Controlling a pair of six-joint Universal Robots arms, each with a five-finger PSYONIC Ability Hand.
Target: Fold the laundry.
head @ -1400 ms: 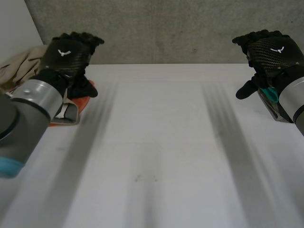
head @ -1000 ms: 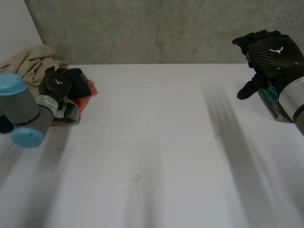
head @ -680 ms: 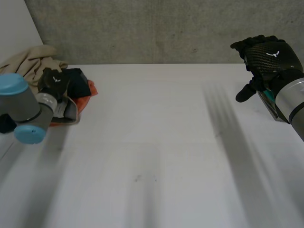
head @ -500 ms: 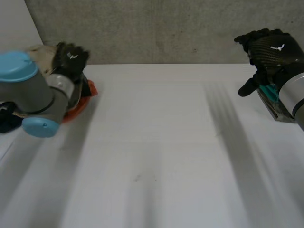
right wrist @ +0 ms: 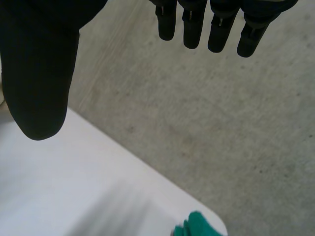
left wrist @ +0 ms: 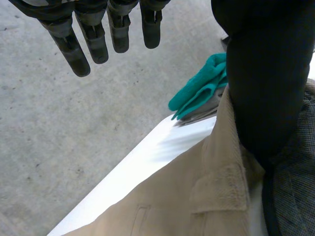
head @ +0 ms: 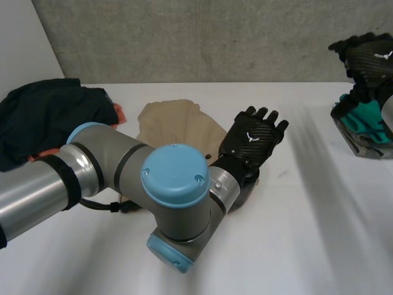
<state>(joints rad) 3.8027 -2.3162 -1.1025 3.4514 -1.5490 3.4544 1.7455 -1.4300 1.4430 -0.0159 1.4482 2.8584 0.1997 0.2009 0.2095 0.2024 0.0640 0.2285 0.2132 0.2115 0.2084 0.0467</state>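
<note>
A beige garment [head: 175, 126] lies crumpled on the white table [head: 295, 233] near its middle. My left arm reaches across it, and my left hand [head: 252, 142] stands at its right edge with straight, spread fingers, open. In the left wrist view the beige garment [left wrist: 187, 196], with a seam and a pocket, lies under the palm of my left hand [left wrist: 266, 73], whose fingers [left wrist: 98, 34] point away from it. My right hand [head: 368, 58] hovers at the far right, open, its fingers [right wrist: 197, 19] straight and holding nothing.
A pile of dark clothes [head: 43, 120] with an orange piece [head: 118, 112] sits at the far left. At the right edge a teal cloth [head: 363, 120] lies on folded grey cloth [head: 356, 144], below my right hand. A concrete wall rises behind the table.
My left arm has swung from the pile at the far left to the table's middle, and the beige garment now lies there. My right hand has drifted right.
</note>
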